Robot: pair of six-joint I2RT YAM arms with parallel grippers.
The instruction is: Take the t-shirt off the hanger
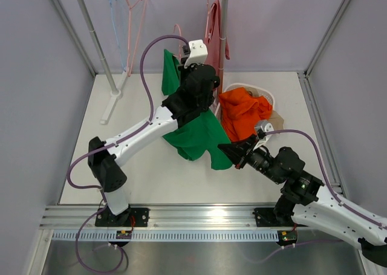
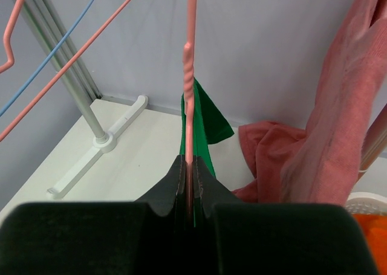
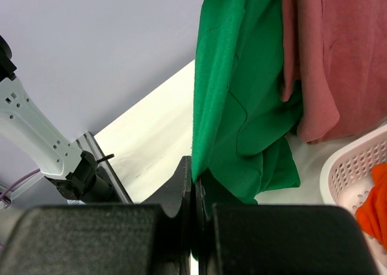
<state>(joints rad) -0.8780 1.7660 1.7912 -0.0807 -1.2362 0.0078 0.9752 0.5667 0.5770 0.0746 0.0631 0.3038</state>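
Now left pincer (image 2: pixel 190 173) clamps hanger (image 2: pixel 190 75); right pincer (image 3: pixel 195 179) pinches t-shirt (image 3: pixel 242 106).

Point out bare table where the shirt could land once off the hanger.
Front strip of table between the rail and the green t-shirt; also the patch between the rack foot and the left arm. Crowded back right: basket, orange cloth, pink garment, right gripper.

Right gripper (image 3: pixel 195 169) clamped tight on the lower edge of a hanging green t-shirt (image 3: pixel 242 93), pink garment (image 3: pixel 326 57) touching its right side, white slotted basket (image 3: pixel 354 166) holding orange cloth (image 3: pixel 375 208) at lower right, white arm link (image 3: pixel 30 130) at far left
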